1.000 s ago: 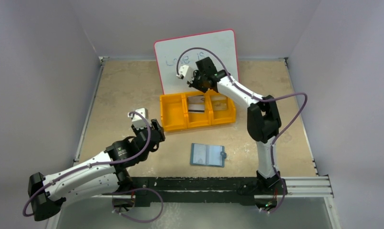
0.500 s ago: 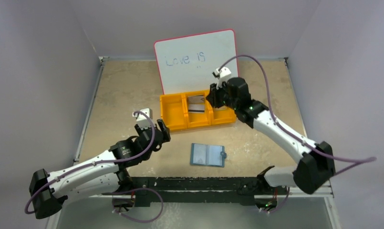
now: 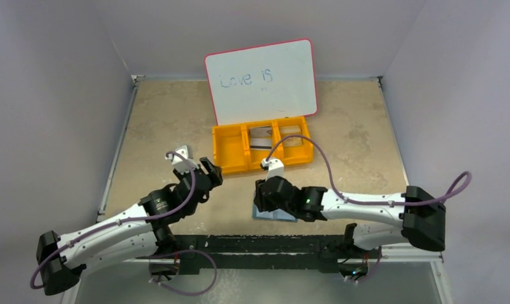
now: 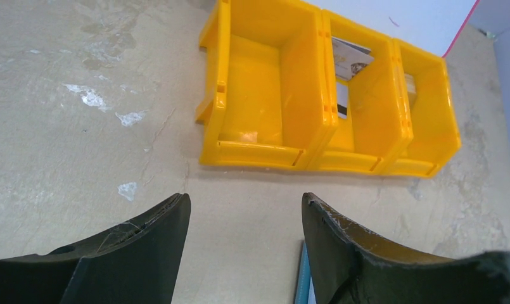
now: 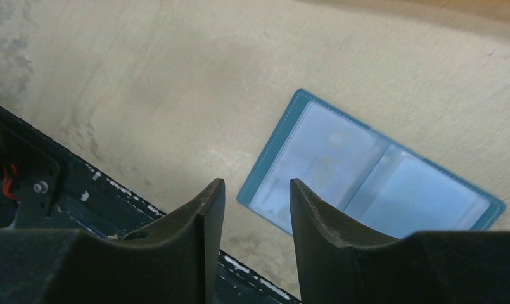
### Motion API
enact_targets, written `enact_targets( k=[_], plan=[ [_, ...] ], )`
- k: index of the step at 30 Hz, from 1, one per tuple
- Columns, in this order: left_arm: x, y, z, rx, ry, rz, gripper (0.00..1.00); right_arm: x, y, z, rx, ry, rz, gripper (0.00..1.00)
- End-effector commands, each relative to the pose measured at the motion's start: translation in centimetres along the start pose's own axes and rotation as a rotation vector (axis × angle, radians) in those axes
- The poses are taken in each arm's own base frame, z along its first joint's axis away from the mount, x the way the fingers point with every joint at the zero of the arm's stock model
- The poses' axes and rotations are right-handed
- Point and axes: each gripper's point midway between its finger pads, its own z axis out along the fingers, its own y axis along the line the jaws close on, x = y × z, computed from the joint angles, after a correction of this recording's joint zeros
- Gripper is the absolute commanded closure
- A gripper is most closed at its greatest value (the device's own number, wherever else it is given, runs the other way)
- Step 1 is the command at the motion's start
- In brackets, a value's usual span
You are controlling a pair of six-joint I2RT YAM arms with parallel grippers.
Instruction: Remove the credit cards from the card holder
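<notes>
Left gripper [image 4: 246,200] and right gripper [image 5: 255,185] both spread, empty — right above open card holder [image 5: 372,171], which a pinch may drag.

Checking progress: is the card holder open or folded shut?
Open: the card holder lies spread flat, its lighter inside facing up.

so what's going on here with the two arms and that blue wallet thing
The right pincer hangs open and empty over the left end of the teal-blue bifold card holder, which lies spread open on the tan table. The orange three-compartment plastic bin already has thin greyish cards in its middle and right sections. The left pincer, also open and empty, hovers left of the holder. Whether any card is in the pockets is unclear.
</notes>
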Motion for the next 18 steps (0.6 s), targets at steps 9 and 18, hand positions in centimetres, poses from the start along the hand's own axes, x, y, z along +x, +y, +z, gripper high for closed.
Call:
enact_targets(
  k=[9,18],
  plan=[
    [-1.6,0.8,-0.3,-0.028,-0.076,-0.094,0.34,4.3,-0.3,1.4,0.21,0.055,-0.04,0.54],
    [-1.2,0.7,-0.1,-0.027,-0.063,-0.082,0.33,6.4,-2.1,3.2,0.315,0.114,-0.12,0.6]
  ],
)
